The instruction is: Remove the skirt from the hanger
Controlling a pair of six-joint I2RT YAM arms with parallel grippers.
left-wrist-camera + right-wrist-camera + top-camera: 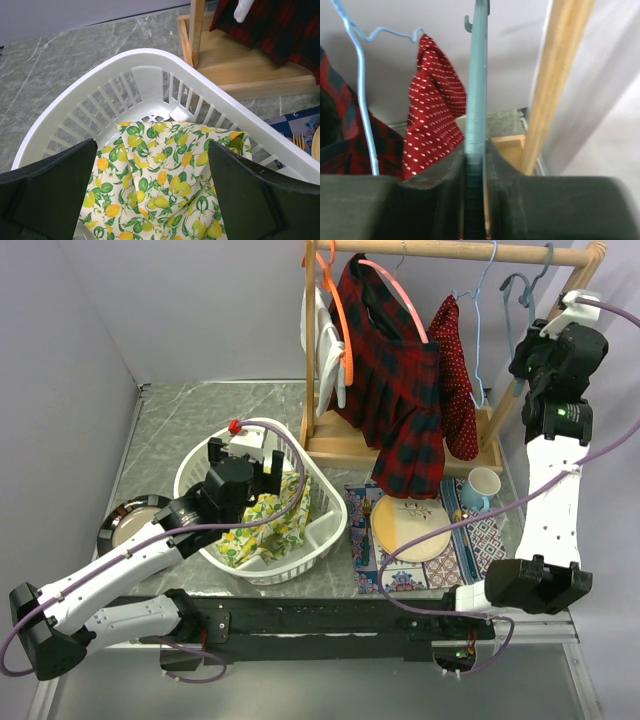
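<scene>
Skirt (400, 390) on its hanger (398, 292), hung from the rack (470, 252) at the tabletop's far edge.
The skirt droops over the rack's wooden base, its hem just above the patterned mat (490, 535); an orange hanger (338, 315) and a white garment (325, 340) hang to its left, and a dotted red garment (458, 375) to its right. Towards the far right corner, the right fingers (545, 205) are clamped on a teal hanger (476, 100) beside the rack's post, well apart from the skirt. The left fingers (50, 195) are spread wide and grip nothing, above a lemon-print cloth (160, 175) in the white basket (150, 55) on the tabletop's left half.
</scene>
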